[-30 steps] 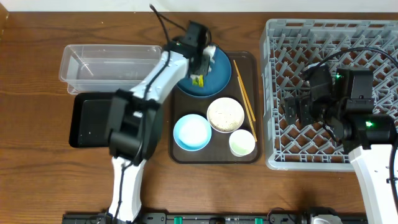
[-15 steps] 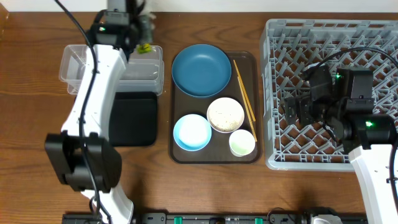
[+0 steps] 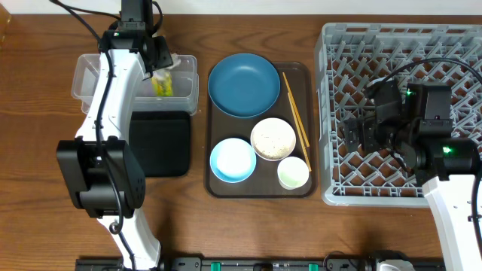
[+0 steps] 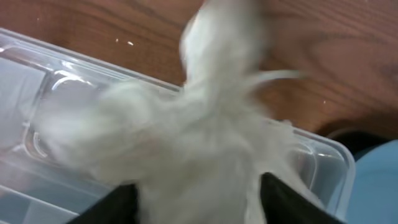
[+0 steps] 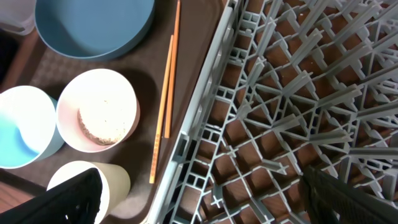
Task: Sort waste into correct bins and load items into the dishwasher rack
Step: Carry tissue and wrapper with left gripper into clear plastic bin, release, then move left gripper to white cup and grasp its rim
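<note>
My left gripper hovers over the right end of the clear tub, jaws apart. A blurred white tissue hangs loose between and beyond its fingers above the tub. A yellow wrapper lies inside the tub just below. The dark-blue plate, light-blue bowl, cream bowl with rice, white cup and chopsticks sit on the brown tray. My right gripper stands open over the grey rack's left edge, holding nothing.
The black tray lies in front of the clear tub, partly under my left arm. In the right wrist view the chopsticks run alongside the rack wall, with the cup close to the left finger.
My left arm swung from the blue plate over to the clear tub with the waste. Its jaws have opened and the tissue and wrapper are dropping in. The right arm is still.
</note>
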